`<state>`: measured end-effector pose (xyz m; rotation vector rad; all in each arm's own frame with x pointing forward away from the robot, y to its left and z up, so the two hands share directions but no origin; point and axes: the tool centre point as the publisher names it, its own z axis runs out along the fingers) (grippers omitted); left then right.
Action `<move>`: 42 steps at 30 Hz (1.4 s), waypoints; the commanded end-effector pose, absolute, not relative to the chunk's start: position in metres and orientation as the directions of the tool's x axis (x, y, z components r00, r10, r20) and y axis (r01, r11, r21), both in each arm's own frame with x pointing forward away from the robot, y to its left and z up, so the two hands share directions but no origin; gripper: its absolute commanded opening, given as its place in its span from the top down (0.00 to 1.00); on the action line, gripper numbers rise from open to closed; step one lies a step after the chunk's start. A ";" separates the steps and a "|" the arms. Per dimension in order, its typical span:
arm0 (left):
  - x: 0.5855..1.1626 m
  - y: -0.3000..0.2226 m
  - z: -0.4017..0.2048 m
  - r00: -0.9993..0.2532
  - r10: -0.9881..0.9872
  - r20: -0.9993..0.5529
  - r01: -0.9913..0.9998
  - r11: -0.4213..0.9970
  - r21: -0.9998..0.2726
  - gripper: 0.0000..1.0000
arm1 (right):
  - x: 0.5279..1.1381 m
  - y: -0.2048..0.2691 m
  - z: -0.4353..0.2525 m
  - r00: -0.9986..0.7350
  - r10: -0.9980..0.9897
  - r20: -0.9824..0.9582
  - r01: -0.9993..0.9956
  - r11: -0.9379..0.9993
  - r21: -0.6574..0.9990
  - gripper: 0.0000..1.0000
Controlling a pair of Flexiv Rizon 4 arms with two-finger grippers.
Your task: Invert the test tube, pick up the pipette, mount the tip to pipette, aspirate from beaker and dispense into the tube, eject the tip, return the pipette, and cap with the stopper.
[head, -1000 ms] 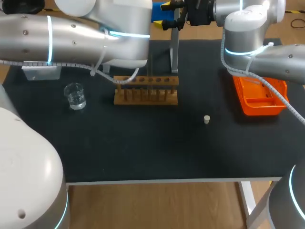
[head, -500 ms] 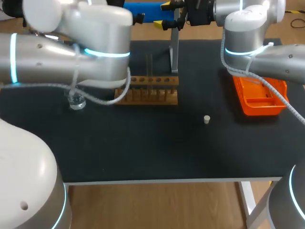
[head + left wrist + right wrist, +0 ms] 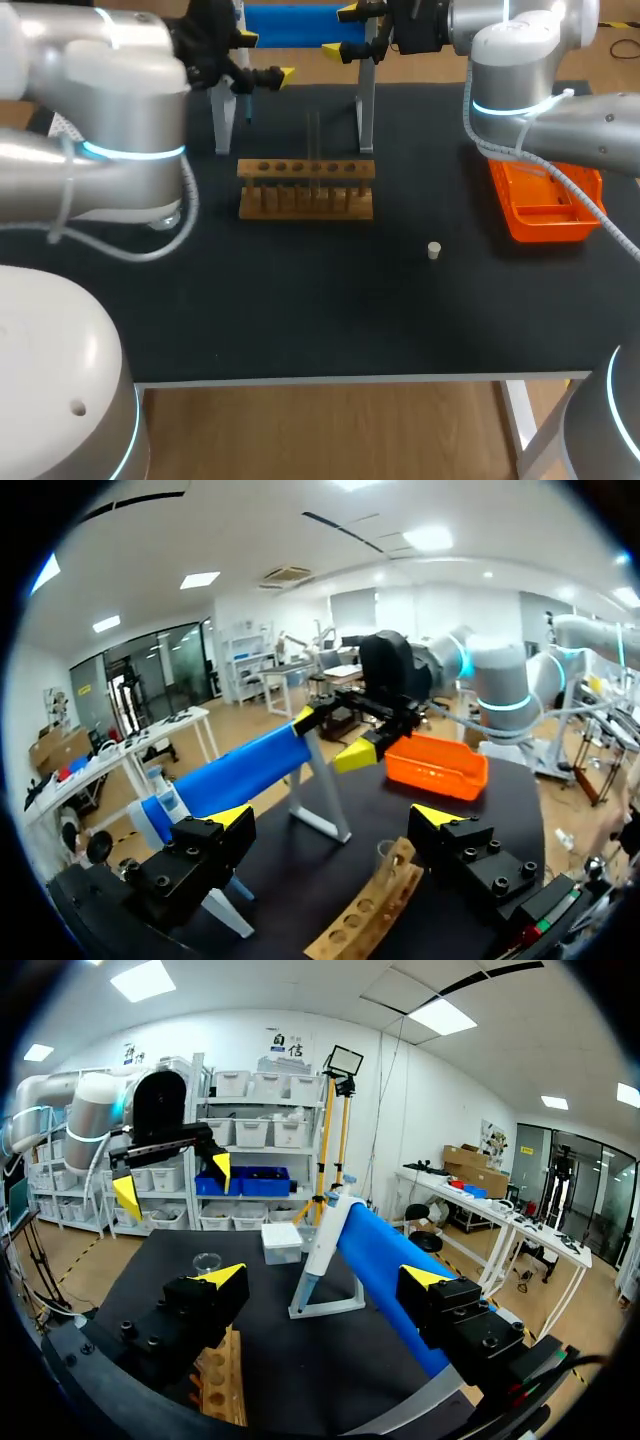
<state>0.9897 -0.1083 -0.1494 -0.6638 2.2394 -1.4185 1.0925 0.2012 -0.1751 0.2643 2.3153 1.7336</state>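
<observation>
My left tool [image 3: 263,57] and right tool [image 3: 344,31] both hang released at the far edge of the bench [image 3: 300,320], either side of the pipette stand's blue bar [image 3: 290,18]. The test tube [image 3: 314,150] stands upright in the wooden rack [image 3: 305,195]; I cannot make out its contents. The stopper [image 3: 434,250] lies loose between rack and orange tray [image 3: 545,215].

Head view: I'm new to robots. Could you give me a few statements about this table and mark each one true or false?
1. The white stopper lies on the table, apart from the wooden rack. True.
2. The orange tray sits on the table's left side. False: it is on the right side.
3. The left gripper holds the pipette. False: its fingers are open and empty, and the pipette rests on its stand.
4. A test tube stands in the wooden rack. True.
</observation>
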 end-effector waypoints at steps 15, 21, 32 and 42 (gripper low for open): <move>0.986 -0.128 -0.209 -0.936 -0.353 -0.003 -0.131 0.355 -0.926 0.00 | 1.093 0.200 -0.174 -0.957 0.279 -0.079 0.004 0.285 0.959 0.00; 0.988 -0.139 -0.224 -0.949 -0.316 0.011 -0.138 0.382 -0.914 0.00 | 1.093 0.200 -0.174 -0.957 0.279 -0.079 0.004 0.285 0.959 0.00; 0.993 -0.159 -0.244 -0.970 -0.242 0.015 -0.116 0.408 -0.906 0.00 | 1.093 0.200 -0.174 -0.957 0.279 -0.079 0.004 0.285 0.959 0.00; 0.994 -0.170 -0.258 -0.983 -0.183 0.015 -0.094 0.433 -0.897 0.00 | 1.093 0.200 -0.174 -0.957 0.279 -0.079 0.004 0.285 0.959 0.00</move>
